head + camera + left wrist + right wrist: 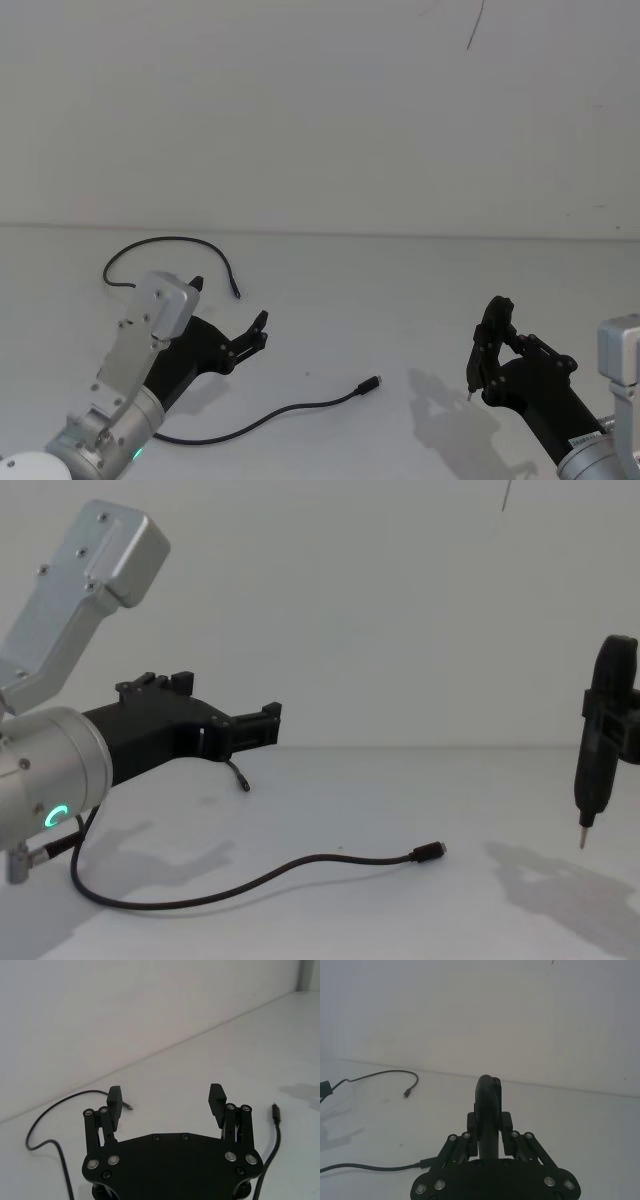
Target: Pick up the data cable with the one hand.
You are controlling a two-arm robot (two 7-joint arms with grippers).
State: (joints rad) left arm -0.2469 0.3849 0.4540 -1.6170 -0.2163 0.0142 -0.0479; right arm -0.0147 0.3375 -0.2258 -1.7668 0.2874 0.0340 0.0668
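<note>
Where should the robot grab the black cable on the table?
Just behind the plug, coming straight down: the cable lies flat on the table, so the open left gripper can straddle it crosswise. The right gripper, off to the side, holds a pen tool.

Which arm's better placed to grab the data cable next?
Left. The left claw is open and empty, hovering near the data cable. The right claw is shut on a black pen tool, so it's occupied.

The data cable point(300, 408) vanishes mid-length behind the left arm point(150, 325) at 8 o'clock in the head view. Its plug point(372, 382) is too small to identify. The right arm point(560, 420) is cropped at 4 o'clock.
</note>
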